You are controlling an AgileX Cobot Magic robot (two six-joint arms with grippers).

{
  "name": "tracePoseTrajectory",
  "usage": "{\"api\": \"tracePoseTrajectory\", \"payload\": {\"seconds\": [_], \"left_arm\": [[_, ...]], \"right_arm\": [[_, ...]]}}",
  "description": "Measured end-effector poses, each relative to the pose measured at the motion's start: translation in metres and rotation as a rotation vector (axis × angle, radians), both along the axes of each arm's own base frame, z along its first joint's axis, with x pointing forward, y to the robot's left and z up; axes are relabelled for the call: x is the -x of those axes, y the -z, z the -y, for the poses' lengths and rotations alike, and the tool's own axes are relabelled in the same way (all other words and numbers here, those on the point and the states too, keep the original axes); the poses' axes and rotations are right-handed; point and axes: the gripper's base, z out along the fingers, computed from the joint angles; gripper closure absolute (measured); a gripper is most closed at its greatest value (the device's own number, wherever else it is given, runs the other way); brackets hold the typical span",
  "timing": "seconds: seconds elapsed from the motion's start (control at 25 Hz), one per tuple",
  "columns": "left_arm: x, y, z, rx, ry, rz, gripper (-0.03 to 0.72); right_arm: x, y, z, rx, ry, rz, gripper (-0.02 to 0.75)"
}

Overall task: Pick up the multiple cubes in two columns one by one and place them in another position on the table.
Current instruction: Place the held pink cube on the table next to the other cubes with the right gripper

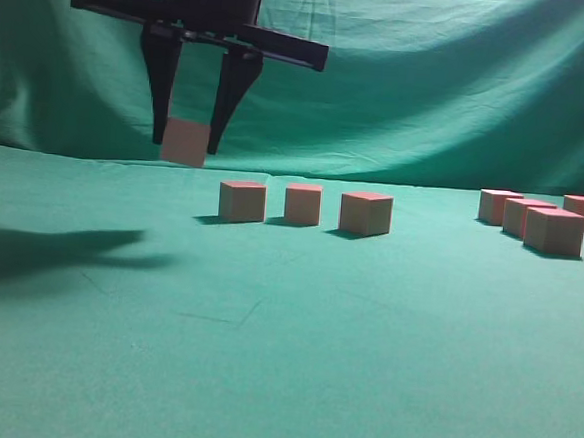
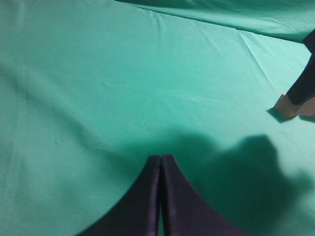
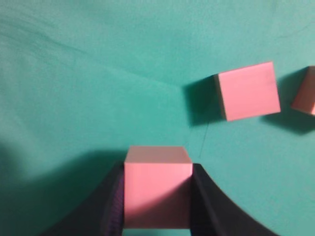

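Overhead, right pincer [image 1: 186, 136] pointing straight down — gripping a cube [image 1: 185, 141], left pincer [image 2: 161, 196] closed — empty.

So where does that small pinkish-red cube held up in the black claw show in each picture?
Exterior view: held cube upper left, above the green cloth table.
Left wrist view: far right edge.
Right wrist view: bottom centre.
Shared landmark: the black right gripper clamping it.
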Motion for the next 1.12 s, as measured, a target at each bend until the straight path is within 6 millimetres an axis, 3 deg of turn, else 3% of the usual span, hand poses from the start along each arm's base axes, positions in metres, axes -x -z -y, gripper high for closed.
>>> {"api": "tracePoseTrajectory", "payload": {"seconds": [0.36,0.84,1.12], "left_arm": [[0.000,0.000,0.000,0.000,0.000,0.000,0.688],[0.000,0.000,0.000,0.000,0.000,0.000,0.688],[0.000,0.000,0.000,0.000,0.000,0.000,0.688]], "right_arm": [[-0.003,0.007,0.004,0.042,0.085,-0.002,0.472],[-0.007,0.037,-0.001,0.072,0.110,-0.038,0.472],[-0.010,0.039,-0.001,0.080,0.106,-0.011,0.472]]}}
